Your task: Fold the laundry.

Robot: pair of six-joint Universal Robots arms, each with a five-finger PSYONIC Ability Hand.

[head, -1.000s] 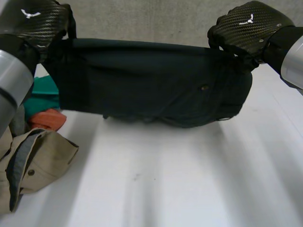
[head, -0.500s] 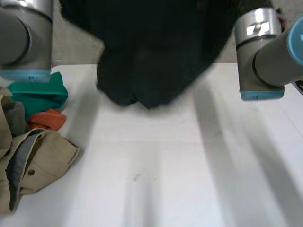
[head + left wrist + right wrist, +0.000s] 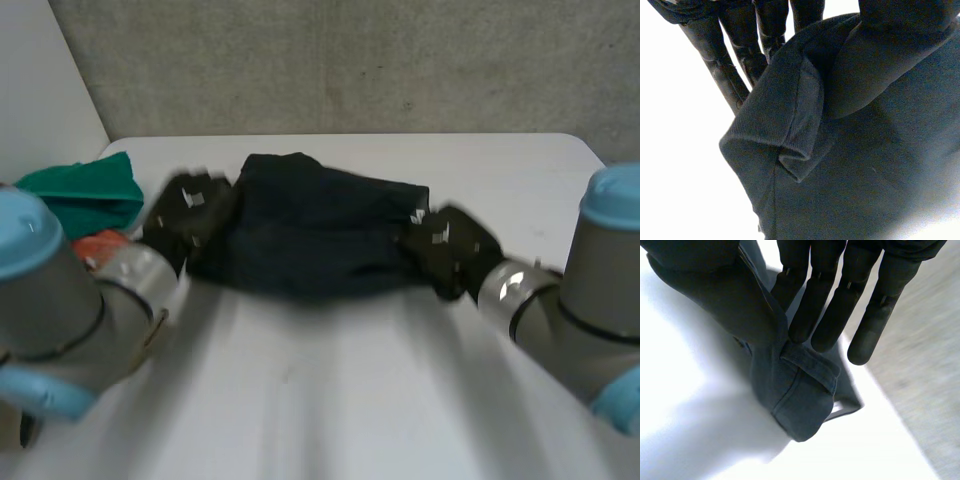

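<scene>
Dark navy garment (image 3: 315, 235) on white table (image 3: 330, 400); left hand (image 3: 190, 212) pinches its left edge between thumb and fingers; right hand (image 3: 445, 245) likewise pinches its right edge.

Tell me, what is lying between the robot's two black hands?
In the head view, a dark navy garment lies on the white table between the left hand and the right hand; each hand pinches one end of it.

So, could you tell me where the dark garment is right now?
In the head view the dark garment lies across the middle of the white table, pinched at its ends by the left hand and right hand.
</scene>
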